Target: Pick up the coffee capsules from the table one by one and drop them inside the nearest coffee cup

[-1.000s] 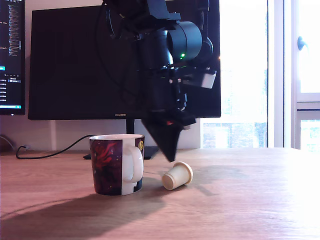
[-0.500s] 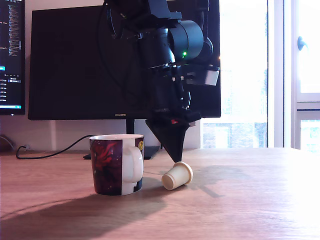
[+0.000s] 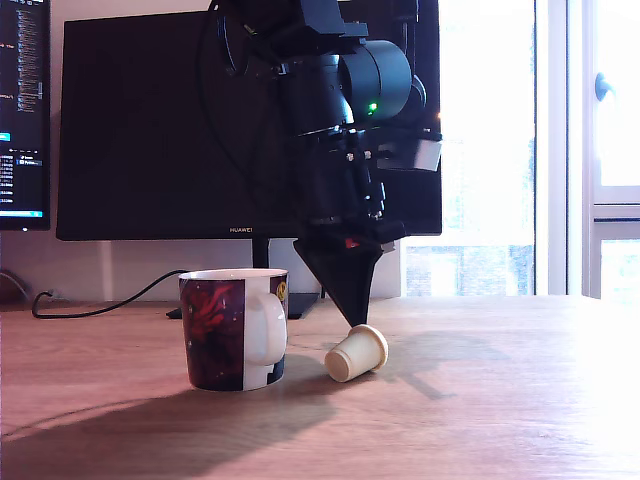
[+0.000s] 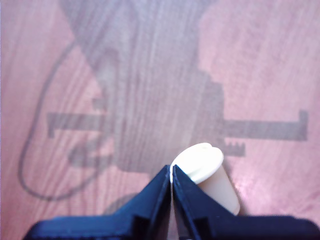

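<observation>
A cream-white coffee capsule (image 3: 356,353) lies on its side on the wood-grain table (image 3: 480,400), just to the exterior view's right of the coffee cup (image 3: 234,328), a mug with a dark red-and-black print and a white handle. My gripper (image 3: 352,318) points down with its tip right above the capsule, slightly behind it. In the wrist view the two dark fingers (image 4: 161,190) are pressed together, shut on nothing, and the capsule (image 4: 206,172) lies beside the tip, not between the fingers. The inside of the cup is hidden.
A large dark monitor (image 3: 150,130) stands behind the cup, with its stand and a black cable (image 3: 90,308) on the table. A second screen (image 3: 22,110) shows at the exterior view's left edge. Bright windows fill the right.
The gripper has shifted slightly toward the exterior view's right and still hangs over the capsule. The capsule has moved very slightly to the right; the cup has not moved.
</observation>
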Tool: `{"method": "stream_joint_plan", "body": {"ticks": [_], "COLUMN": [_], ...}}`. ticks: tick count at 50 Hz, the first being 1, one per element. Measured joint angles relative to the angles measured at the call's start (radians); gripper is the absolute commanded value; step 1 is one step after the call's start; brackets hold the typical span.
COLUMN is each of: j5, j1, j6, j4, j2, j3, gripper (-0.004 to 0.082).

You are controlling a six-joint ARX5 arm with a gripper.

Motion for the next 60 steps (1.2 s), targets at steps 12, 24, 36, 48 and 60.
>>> {"method": "stream_joint_plan", "body": {"ticks": [12,24,36,48,60], "j5": [-0.003,0.013,0.019,0.019,0.02], "j1": [-0.019,-0.078,-0.101,-0.114,-0.16], "j6": [-0.005,-0.019,-0.023,-0.023,-0.023], "j4": [-0.011,-0.029,-0.056,-0.055,-0.055], "j2": [0.053,0.053,0.053,0.053,0.053], "j3": [0.005,0.005,0.005,0.005,0.005], "gripper": [-0.0021,-0.0021,-0.0021,-0.0021,-0.0021]}}
